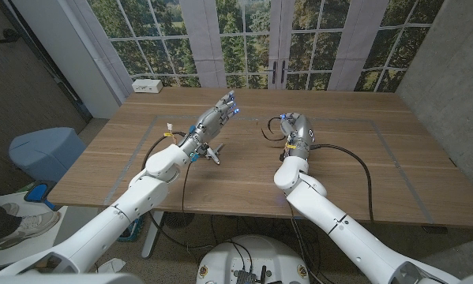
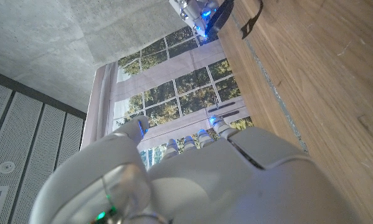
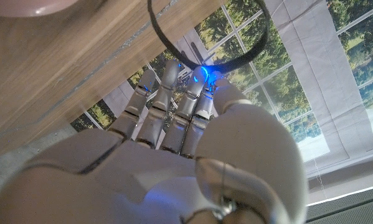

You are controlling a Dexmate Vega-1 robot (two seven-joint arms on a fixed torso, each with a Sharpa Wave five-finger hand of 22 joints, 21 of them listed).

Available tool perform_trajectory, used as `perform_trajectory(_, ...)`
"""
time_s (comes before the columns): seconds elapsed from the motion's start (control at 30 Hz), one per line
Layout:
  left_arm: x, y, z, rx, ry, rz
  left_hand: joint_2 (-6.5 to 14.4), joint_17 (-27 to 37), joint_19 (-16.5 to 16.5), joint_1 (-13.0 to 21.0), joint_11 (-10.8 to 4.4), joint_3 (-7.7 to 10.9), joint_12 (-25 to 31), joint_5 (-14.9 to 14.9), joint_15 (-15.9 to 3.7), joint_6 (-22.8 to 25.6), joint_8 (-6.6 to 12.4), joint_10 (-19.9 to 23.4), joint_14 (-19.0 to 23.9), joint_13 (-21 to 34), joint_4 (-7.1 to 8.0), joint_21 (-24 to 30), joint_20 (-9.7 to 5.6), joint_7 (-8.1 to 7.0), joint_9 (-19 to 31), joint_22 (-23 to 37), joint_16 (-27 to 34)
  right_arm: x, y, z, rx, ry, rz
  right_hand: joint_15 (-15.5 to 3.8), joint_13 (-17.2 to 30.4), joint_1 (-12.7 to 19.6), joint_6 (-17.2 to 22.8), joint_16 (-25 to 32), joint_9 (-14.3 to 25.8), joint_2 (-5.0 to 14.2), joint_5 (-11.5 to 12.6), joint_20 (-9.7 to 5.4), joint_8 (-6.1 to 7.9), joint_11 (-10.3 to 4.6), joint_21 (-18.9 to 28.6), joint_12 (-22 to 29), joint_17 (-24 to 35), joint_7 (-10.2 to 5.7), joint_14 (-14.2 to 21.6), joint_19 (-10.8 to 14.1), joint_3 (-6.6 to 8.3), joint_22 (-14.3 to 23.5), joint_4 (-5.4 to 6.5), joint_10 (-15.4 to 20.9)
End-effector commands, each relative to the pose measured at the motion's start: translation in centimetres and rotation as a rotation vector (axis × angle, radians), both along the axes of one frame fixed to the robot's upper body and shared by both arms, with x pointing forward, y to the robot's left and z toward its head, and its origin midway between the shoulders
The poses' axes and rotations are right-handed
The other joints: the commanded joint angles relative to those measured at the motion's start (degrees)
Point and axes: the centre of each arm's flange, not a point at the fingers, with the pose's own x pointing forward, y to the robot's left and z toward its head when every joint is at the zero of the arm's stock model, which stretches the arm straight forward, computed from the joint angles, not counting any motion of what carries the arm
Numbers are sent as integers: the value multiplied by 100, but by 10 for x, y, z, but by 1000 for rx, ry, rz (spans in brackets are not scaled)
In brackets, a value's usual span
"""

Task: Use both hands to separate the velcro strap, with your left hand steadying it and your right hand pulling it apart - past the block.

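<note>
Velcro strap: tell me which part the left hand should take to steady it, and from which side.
Take the free side of the strap's loop, opposite the right hand that holds it. The left hand, open and raised, should come across from the robot's left. The thin band curves out toward that side, so fingers could close across it, probably.

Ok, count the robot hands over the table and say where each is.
2. The left hand is raised over the table's middle left, holding nothing. The right hand is at the middle right, gripping the black strap loop.
</note>
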Motion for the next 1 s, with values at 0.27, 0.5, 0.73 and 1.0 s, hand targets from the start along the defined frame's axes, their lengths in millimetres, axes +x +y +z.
perform_trajectory(0.27, -6, 8, 0, -44, -27, 127, 16, 6, -67, -69, 23, 75, 4, 54, 16, -69, 41, -339, -536, 14, -8, -37, 22, 14, 19, 14, -5, 2, -1, -3, -96, 46, -15, -658, -723, -112, -1071, -661, -273, -132, 88, -55, -642, 235, 187, -1007, -566, -167, -544, -37, 37, -5, 68, -1038)
perform_trajectory(0.5, -6, 11, 1, -45, -31, 143, 10, 0, -78, -83, 25, 100, 12, 63, 30, -109, 35, -357, -552, 13, -15, -55, 39, 21, 19, 13, -1, 4, -6, -2, -86, 34, 39, -417, -1205, -667, -1464, -1156, -553, -280, 138, -159, -889, 581, 262, -1842, -1128, -71, -1120, -95, -129, -23, 213, -1739)
perform_trajectory(0.73, -5, 15, 2, -48, -28, 154, 4, -6, -76, -97, 23, 123, 18, 71, 24, -145, 34, -375, -564, 12, -23, -68, 36, 19, 19, 12, 4, 7, -16, 0, -54, 4, 167, -208, -1705, -1672, -1955, -1486, -841, -193, 149, -310, -1002, 889, 234, -2541, -1625, 144, -1545, -163, -489, -60, 541, -2081)
perform_trajectory(1.0, -1, 26, 2, -61, -19, 176, -5, -12, -66, -115, 14, 147, 32, 78, 22, -151, 45, -374, -564, 11, -34, -81, 43, 25, 19, 11, 13, 17, -34, 6, -34, -29, 439, -174, -2090, -2569, -2352, -1762, -1082, 266, 57, -516, -989, 1001, 49, -3050, -1976, 157, -2061, -452, -671, -77, 950, -2319)
